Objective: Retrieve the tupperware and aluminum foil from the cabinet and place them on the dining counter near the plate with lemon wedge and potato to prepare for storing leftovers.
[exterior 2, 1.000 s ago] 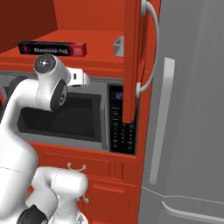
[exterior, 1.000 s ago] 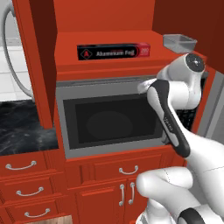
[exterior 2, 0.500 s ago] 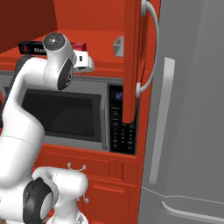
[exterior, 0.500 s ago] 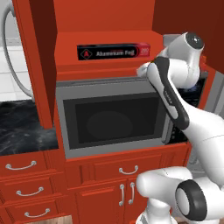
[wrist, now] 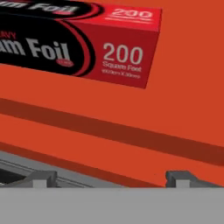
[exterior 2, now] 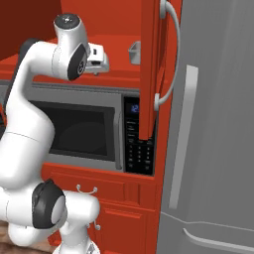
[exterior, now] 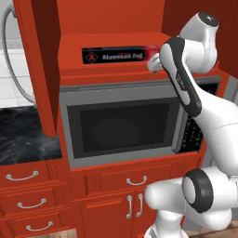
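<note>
Tool (wrist: 109, 177) open and empty at the shelf edge, foil (wrist: 74, 37) just ahead (lying lengthwise, red end nearest), not yet lined up for a grab.

We see the open cabinet (exterior: 111, 28) above the microwave, and its red shelf (exterior: 116, 69) is what carries the things. The aluminum foil (exterior: 118, 55) lies flat on this shelf, lengthwise along the front edge, lettering facing out. In the hand view its red end (wrist: 127, 48) sits directly on the shelf board (wrist: 131, 113). Further right on the same shelf, in the right base view, the tupperware (exterior 2: 134, 51) rests just beside the open door.
</note>
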Robot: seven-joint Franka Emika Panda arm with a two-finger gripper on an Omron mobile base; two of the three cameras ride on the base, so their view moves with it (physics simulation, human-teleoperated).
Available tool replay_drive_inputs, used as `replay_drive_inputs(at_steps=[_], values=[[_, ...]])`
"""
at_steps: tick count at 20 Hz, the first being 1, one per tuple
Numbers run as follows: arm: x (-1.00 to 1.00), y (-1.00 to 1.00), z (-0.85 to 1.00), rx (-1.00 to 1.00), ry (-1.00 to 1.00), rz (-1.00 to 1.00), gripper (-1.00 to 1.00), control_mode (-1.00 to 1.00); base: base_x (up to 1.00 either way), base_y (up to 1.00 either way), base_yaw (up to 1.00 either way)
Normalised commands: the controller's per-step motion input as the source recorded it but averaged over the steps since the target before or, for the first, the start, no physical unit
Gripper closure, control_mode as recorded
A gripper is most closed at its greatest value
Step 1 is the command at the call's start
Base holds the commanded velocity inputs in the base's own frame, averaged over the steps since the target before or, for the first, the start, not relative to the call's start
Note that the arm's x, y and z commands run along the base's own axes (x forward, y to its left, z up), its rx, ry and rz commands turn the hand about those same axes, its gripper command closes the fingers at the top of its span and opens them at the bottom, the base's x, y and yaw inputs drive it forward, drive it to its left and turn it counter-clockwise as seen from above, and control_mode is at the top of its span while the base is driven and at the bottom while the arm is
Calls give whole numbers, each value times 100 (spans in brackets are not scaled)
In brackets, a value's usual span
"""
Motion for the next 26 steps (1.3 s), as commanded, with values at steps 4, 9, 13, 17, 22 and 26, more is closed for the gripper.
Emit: replay_drive_inputs(at_steps=[4,9,13,17,22,26], values=[[5,1,18,-3,-11,6,-100,-100,0,0,0],[0,2,19,-7,-14,7,-100,-100,0,0,0],[3,0,12,-5,-14,5,-100,-100,0,0,0],[14,-7,7,0,1,2,-100,-100,0,0,0],[25,-21,0,1,1,3,-100,-100,0,0,0],[41,-7,0,1,0,12,-100,-100,0,0,0]])
